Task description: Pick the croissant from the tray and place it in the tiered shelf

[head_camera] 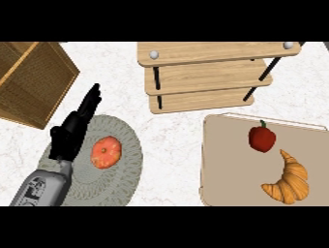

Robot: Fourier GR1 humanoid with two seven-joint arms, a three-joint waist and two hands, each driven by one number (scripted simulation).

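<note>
I am seeing the croissant (pixel 289 181) lying on the tray (pixel 224 145) at the right, just below a red pepper (pixel 262 138), with the tiered shelf (pixel 217 53) standing beyond. My left hand (pixel 68 133) is hovering over a round grey plate (pixel 121 128) beside an orange-red fruit (pixel 106 152), fingers straight and holding nothing. The forearm markings are too small to read.

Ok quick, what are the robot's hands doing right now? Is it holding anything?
Left hand: open, fingers straight, holding nothing.
Right hand: not in view.
</note>
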